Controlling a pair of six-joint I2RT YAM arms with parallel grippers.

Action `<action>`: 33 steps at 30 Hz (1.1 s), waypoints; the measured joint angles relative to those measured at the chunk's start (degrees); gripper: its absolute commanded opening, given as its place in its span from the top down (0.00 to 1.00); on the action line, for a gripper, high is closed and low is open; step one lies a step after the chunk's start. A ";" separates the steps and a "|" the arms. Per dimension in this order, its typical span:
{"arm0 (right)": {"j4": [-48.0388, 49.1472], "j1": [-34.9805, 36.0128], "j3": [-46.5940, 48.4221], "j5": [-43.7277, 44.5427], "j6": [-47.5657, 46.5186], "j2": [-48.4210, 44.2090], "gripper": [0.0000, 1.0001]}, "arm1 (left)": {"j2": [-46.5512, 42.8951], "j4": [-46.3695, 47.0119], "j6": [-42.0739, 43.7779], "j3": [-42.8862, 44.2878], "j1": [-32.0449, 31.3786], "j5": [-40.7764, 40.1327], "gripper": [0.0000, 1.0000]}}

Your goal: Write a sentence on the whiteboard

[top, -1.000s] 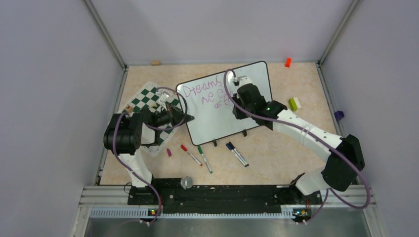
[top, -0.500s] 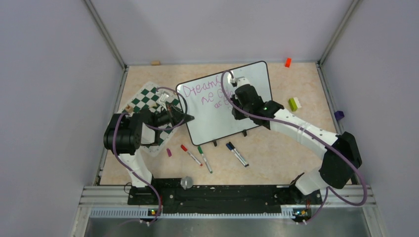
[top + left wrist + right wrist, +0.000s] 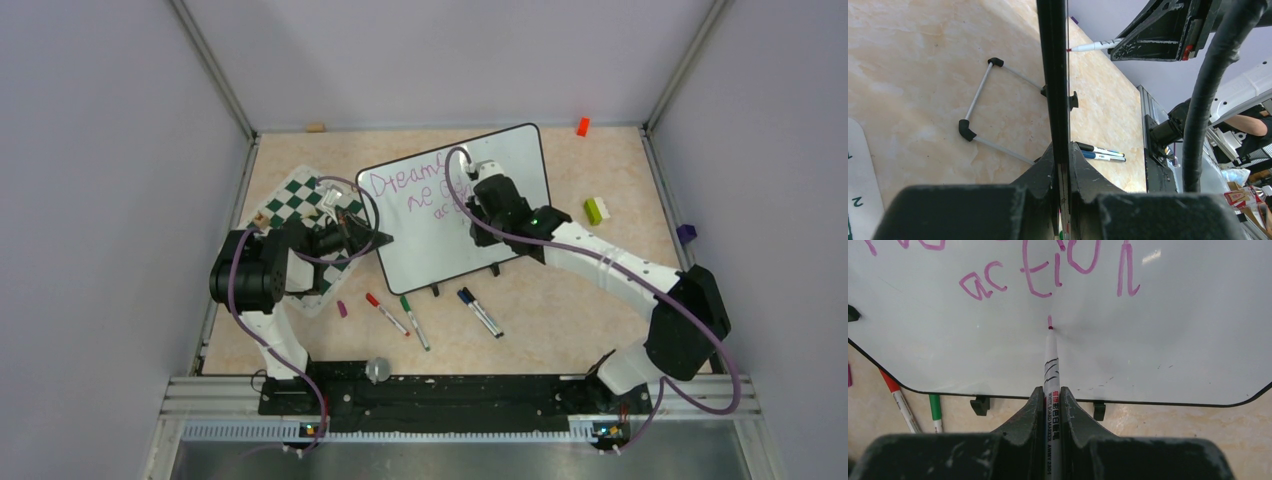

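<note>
With three lines of the sentence (image 3: pixel 1032 275) written just ahead of it on the whiteboard (image 3: pixel 1173 340), my right claw (image 3: pixel 1050 392), clamped on a pink marker (image 3: pixel 1052 360), rests the tip below "action" with seemingly more to write, while my left claw (image 3: pixel 1060 152) pinches the board's edge.

Pale lilac walls (image 3: pixel 100 200) with metal corner posts (image 3: pixel 215 70) around a beige marbled tabletop (image 3: pixel 560 330)

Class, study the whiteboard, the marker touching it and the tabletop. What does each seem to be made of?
The whiteboard: glossy white coated panel, perhaps melamine or painted steel; it mirrors a light.
The marker: smooth white plastic barrel, by its printed lettering and moulded look.
The tabletop: beige marble-patterned surface, probably laminate, judging by mottled veins and faint sheen.
</note>
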 measured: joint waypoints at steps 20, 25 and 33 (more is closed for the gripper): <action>-1.81 0.13 -1.73 -0.72 -0.07 -0.44 1.00 | 0.00 0.04 0.02 0.00 0.00 0.00 1.00; -3.06 0.11 0.87 -0.44 -0.57 0.87 1.00 | 0.00 0.04 0.00 0.00 0.00 0.00 1.00; -3.17 0.00 2.78 -0.28 -1.25 1.60 1.00 | 0.00 0.04 0.00 0.00 0.00 -0.02 1.00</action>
